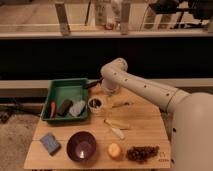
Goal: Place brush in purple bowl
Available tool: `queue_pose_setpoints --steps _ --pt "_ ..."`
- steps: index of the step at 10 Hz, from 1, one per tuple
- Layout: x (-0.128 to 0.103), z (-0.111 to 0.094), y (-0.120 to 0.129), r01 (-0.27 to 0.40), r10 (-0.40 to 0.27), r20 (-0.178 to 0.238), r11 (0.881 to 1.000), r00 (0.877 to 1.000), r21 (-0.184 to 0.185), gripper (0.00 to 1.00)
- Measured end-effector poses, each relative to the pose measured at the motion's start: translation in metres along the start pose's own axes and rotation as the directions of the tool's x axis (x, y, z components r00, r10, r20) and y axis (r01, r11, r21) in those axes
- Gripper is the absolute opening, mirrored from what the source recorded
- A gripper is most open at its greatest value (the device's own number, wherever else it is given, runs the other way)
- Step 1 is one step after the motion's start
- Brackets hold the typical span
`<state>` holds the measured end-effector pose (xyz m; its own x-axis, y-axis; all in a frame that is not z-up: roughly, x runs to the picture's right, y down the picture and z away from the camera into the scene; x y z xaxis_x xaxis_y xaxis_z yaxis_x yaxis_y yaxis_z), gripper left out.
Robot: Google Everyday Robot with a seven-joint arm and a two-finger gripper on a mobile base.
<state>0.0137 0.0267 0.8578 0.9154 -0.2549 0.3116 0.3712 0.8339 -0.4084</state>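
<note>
The purple bowl (81,146) stands at the front left of the wooden table, with nothing in it. My gripper (95,84) is at the end of the white arm (135,87), by the right rim of the green tray (64,86) and above a small white cup (95,104). A slim dark piece lies across the tray's right rim; I cannot tell whether that is the brush. A slim stick-like tool (121,104) lies on the table right of the cup, under the arm.
The tray holds a red-handled item (52,109), a dark block (64,106) and a grey sponge (77,107). Pale utensils (116,126) lie mid-table. A blue sponge (50,142), an orange (115,151) and grapes (142,152) sit along the front.
</note>
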Motion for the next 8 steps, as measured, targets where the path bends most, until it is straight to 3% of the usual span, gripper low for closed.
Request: queue_pose_setpoints --steps 3,8 --pt "0.000 -0.004 -0.024 0.013 -0.013 -0.008 0.999 1.000 0.040 0.80" --pt "0.032 -0.017 -0.067 -0.005 0.008 -0.033 0.994 0.999 0.106 0.80"
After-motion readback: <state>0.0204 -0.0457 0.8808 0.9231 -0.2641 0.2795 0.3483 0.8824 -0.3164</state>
